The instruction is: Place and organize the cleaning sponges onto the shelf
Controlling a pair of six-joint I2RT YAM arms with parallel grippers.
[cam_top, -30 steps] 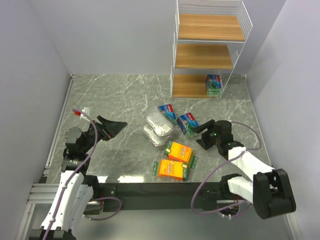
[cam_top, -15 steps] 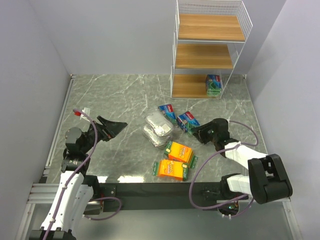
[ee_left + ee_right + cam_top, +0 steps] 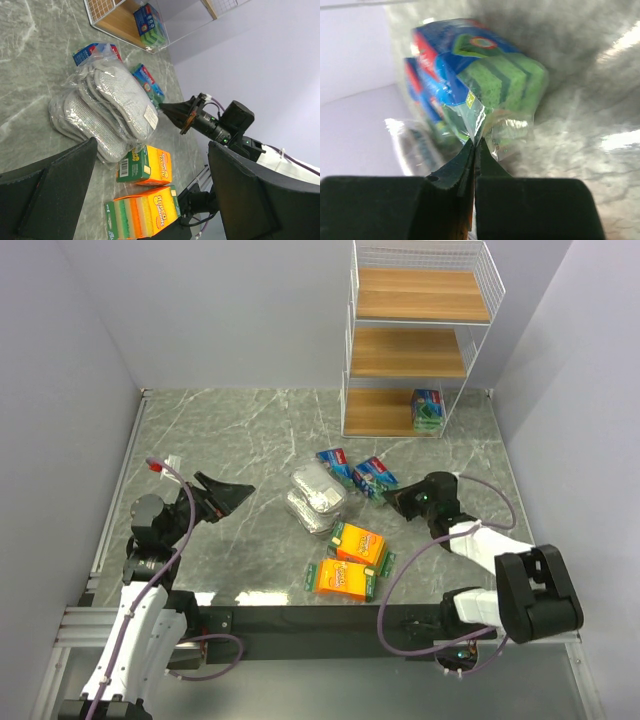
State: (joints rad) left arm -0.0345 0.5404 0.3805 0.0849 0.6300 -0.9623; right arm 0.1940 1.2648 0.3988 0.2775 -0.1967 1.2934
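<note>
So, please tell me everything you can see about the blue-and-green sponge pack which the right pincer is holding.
This blue-and-green sponge pack is a green sponge with darker green bands, sealed in clear shiny film with a blue and red printed label. It rests on the grey marbled table. The right pincer, shut, pinches only the loose crimped end of the film. Another similar pack lies close beside it.
</note>
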